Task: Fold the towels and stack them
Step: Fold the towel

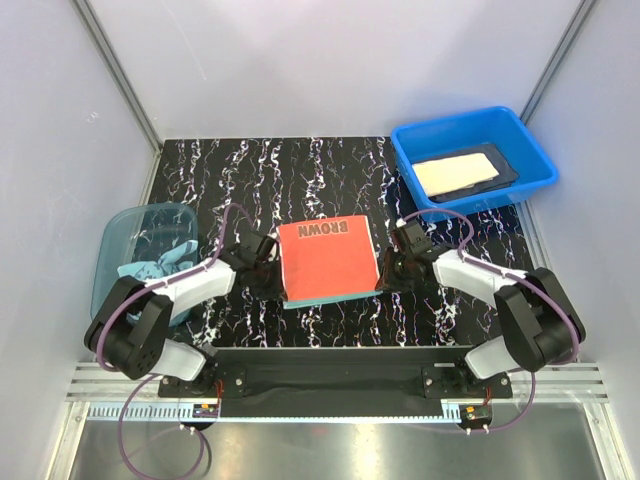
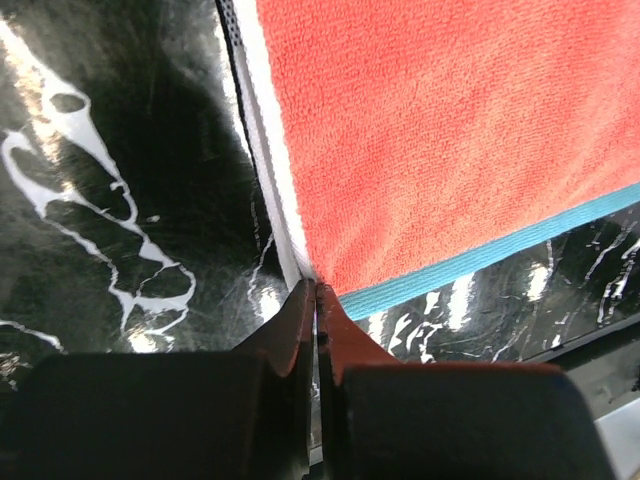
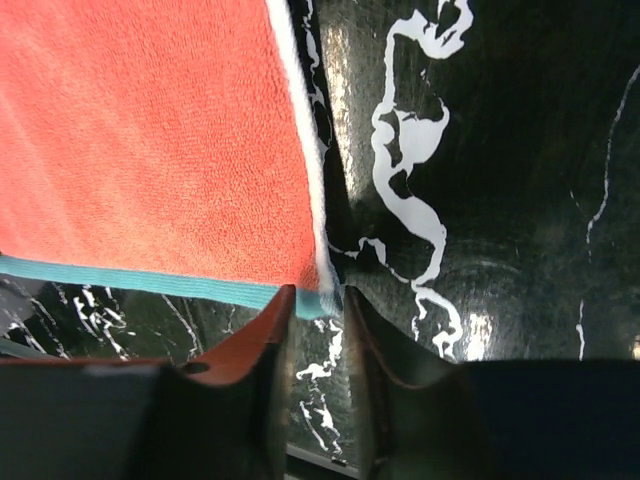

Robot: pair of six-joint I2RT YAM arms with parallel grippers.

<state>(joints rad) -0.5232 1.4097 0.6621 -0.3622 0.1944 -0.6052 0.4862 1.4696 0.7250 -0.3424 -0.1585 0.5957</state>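
The red towel (image 1: 327, 262) lettered "BROWN" lies folded mid-table, its teal edge (image 2: 480, 255) toward the arms. At its near left corner, the left gripper (image 1: 277, 288) (image 2: 316, 288) has its jaws pressed together on the white-edged corner. The right gripper (image 1: 379, 284) (image 3: 318, 292) is at the near right corner. Its jaws stand slightly apart, and the teal corner (image 3: 315, 300) lies loose in the gap. A pale yellow towel (image 1: 455, 172) rests on a dark slate-blue towel (image 1: 503, 163) at the back right. A light teal towel (image 1: 160, 262) is bunched up at the left.
A rigid blue bin (image 1: 470, 122) at the back right holds the yellow and dark towels. The translucent teal tub (image 1: 125, 222) at the left edge holds the light teal towel. Black marbled tabletop (image 1: 250, 180) surrounds the red towel. White walls enclose three sides.
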